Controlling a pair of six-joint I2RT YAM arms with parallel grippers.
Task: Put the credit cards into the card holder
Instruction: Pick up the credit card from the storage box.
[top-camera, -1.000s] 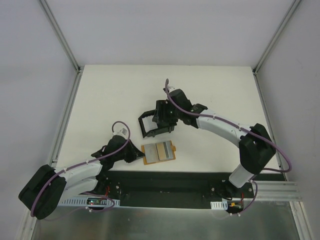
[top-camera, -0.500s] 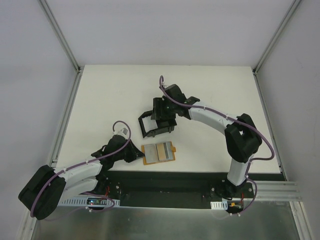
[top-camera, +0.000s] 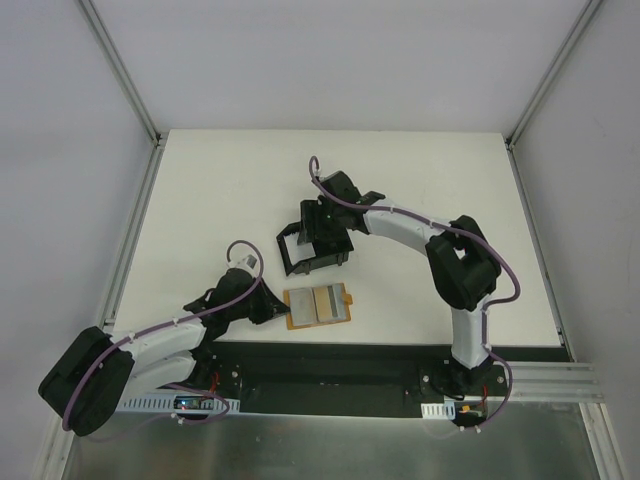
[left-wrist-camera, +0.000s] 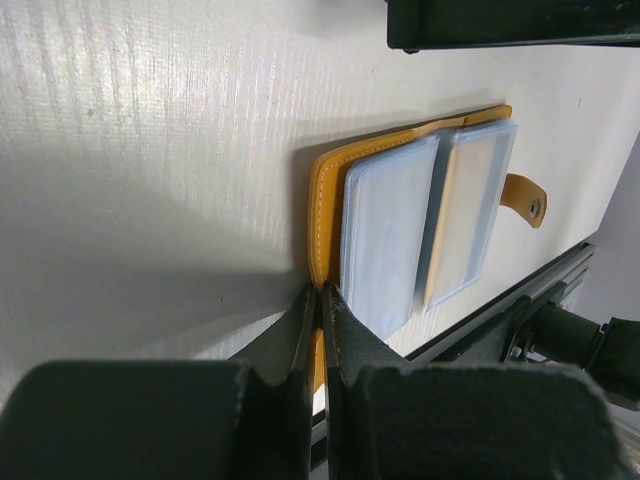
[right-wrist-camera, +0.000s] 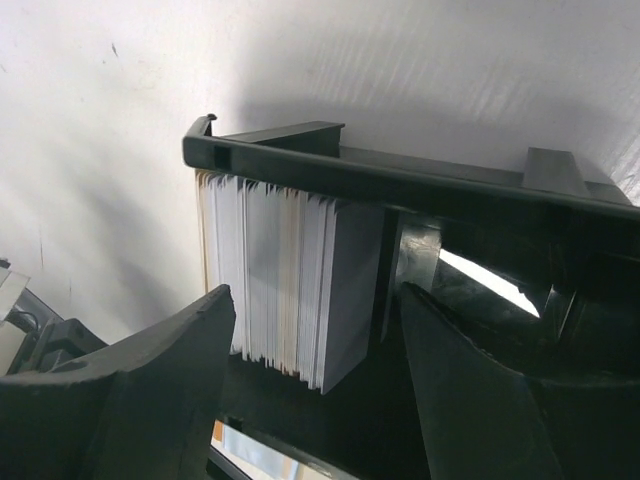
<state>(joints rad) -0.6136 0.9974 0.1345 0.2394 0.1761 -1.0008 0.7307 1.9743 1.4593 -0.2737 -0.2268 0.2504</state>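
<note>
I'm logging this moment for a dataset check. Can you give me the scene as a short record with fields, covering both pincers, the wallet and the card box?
left pincer: shut, pinching one edge of the tan-orange folding wallet
wallet state: lying open on the white table, clear plastic sleeves facing up
right pincer: open above the black open-topped plastic card holder, gripping nothing
holder contents: stack of thin white cards standing on edge at one side
</note>
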